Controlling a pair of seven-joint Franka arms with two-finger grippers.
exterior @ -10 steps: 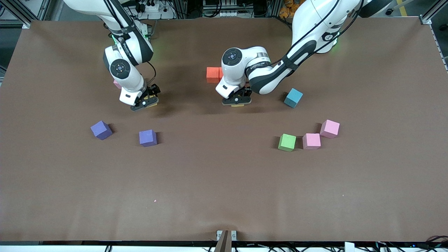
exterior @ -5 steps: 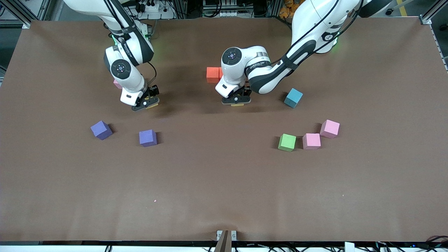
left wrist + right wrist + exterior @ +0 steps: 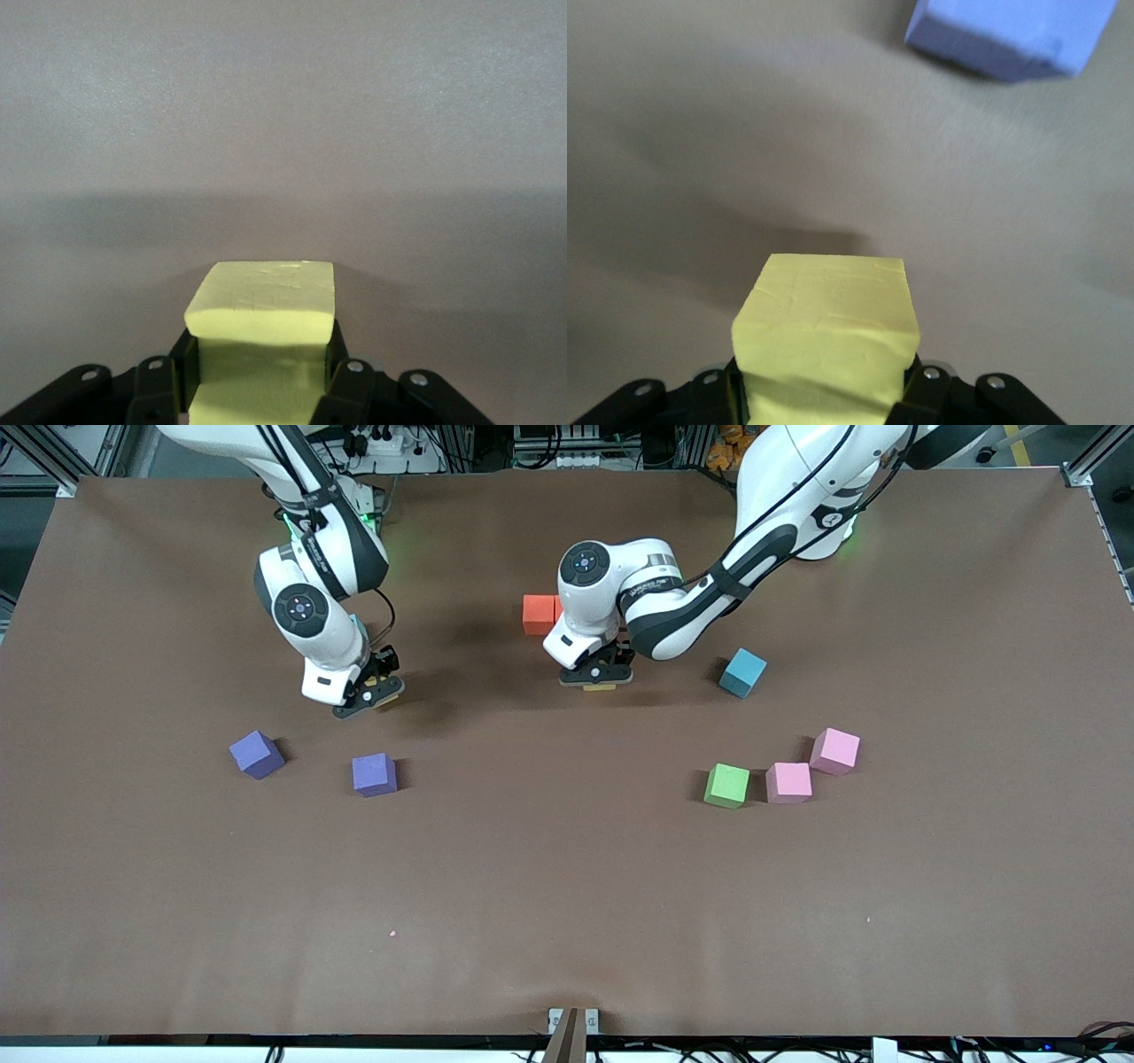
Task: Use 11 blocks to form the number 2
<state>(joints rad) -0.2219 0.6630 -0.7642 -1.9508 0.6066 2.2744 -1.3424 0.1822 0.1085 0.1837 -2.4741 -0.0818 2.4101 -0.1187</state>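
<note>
My right gripper point(image 3: 368, 689) point(image 3: 827, 382) is shut on a yellow block point(image 3: 388, 693) point(image 3: 824, 332), just above the table near the right arm's end. My left gripper point(image 3: 598, 677) point(image 3: 260, 359) is shut on a second yellow block point(image 3: 600, 687) point(image 3: 262, 301), low over the middle of the table. An orange-red block point(image 3: 537, 614) lies beside the left wrist, partly hidden by it. Two purple blocks point(image 3: 257, 754) point(image 3: 374, 774), a green block point(image 3: 726, 786) and two pink blocks point(image 3: 788, 782) point(image 3: 834, 750) lie loose nearer the front camera. No digit shape shows.
A light-blue cube point(image 3: 742, 672) sits toward the left arm's end, beside the left forearm. One purple block point(image 3: 1010, 35) shows in the right wrist view, apart from the held yellow one. The brown table point(image 3: 567, 903) stretches wide toward the front camera.
My right gripper has shut on the yellow block. My left gripper, with its yellow block, has stayed essentially still.
</note>
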